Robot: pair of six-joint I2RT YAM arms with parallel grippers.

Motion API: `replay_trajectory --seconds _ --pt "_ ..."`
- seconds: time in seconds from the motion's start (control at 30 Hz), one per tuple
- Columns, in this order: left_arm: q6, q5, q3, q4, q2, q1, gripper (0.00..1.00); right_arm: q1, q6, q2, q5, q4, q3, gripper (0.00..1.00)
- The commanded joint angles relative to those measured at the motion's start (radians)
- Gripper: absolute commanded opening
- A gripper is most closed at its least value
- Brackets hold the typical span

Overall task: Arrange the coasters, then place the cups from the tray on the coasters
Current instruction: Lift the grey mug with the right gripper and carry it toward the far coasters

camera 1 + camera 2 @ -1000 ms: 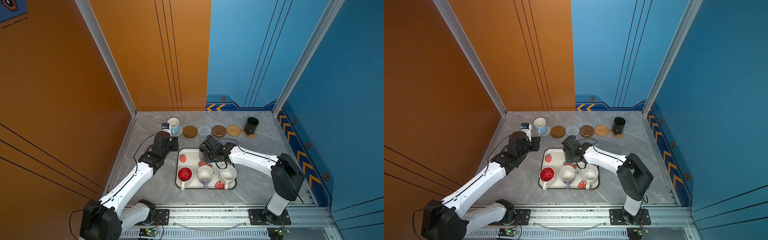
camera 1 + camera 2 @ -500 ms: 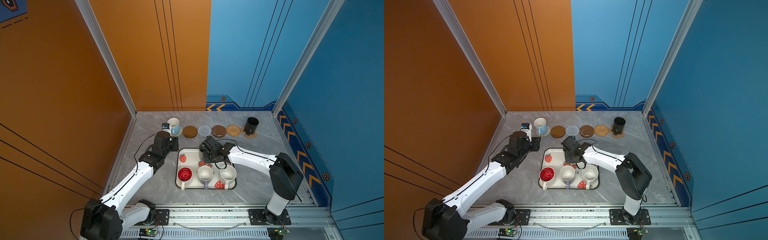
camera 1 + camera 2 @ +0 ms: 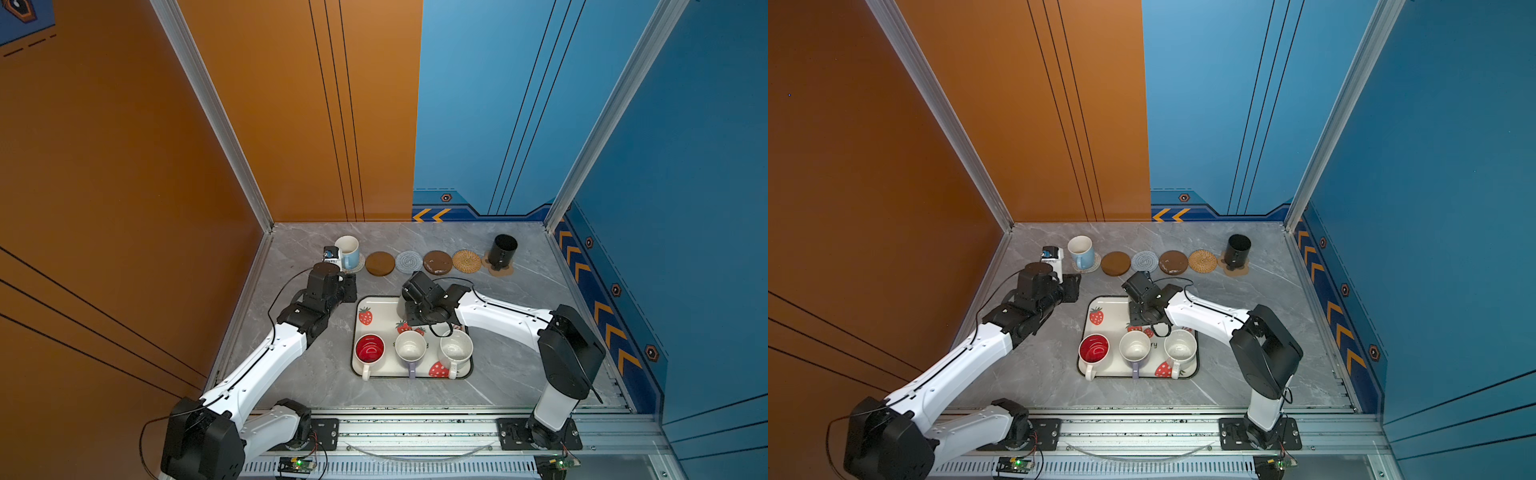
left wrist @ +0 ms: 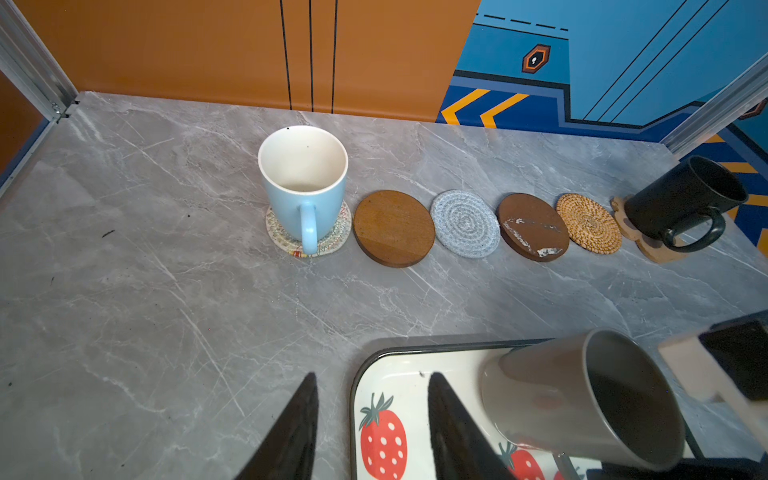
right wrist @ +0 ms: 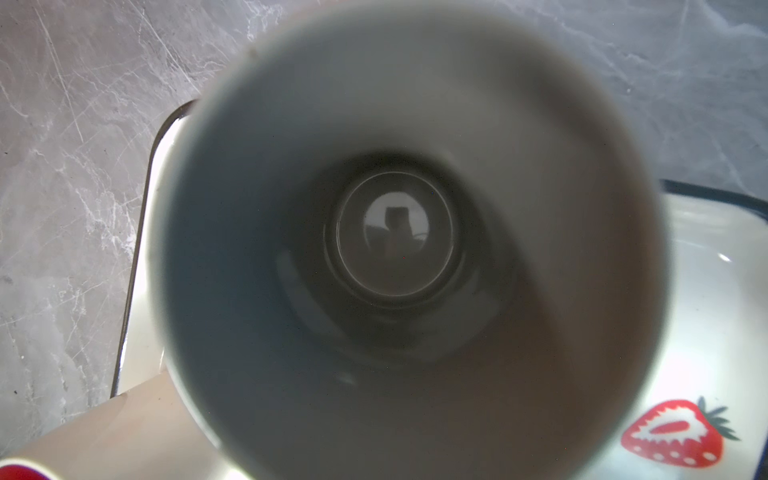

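Observation:
Along the back lie the coasters: a beige woven one [image 3: 358,266] under the light blue mug [image 3: 348,250], a brown disc [image 3: 380,263], a grey woven round [image 3: 407,262], a second brown disc [image 3: 437,262], a rattan round [image 3: 466,260] and a paw shape [image 3: 500,270] under the black mug [image 3: 503,249]. The strawberry tray [image 3: 376,305] holds the red-inside mug [image 3: 369,348], the lavender mug [image 3: 410,345], the speckled mug [image 3: 456,348] and the grey mug [image 4: 582,395]. My right gripper [image 3: 419,309] sits right over the grey mug [image 5: 395,232], its fingers hidden. My left gripper [image 4: 372,388] hangs open over the tray's far left corner.
Orange and blue walls close in the back and both sides. A strip of bare grey tabletop [image 3: 390,282] separates the coaster row from the tray. The metal rail [image 3: 415,428] with both arm bases runs along the front edge.

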Motion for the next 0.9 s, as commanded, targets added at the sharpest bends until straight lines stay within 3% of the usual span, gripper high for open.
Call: replay_trajectory --seconds 0.0,0.57,0.87 --pt "-0.006 0.020 0.000 0.013 0.001 0.011 0.44 0.001 -0.017 -0.017 0.095 -0.009 0.034 0.00" --pt "0.000 0.011 -0.017 0.010 -0.030 0.016 0.44 0.004 -0.095 -0.085 0.194 -0.106 0.104 0.00" --pt "0.000 0.015 -0.020 0.015 -0.030 0.019 0.44 -0.053 -0.161 -0.149 0.200 -0.149 0.130 0.00"
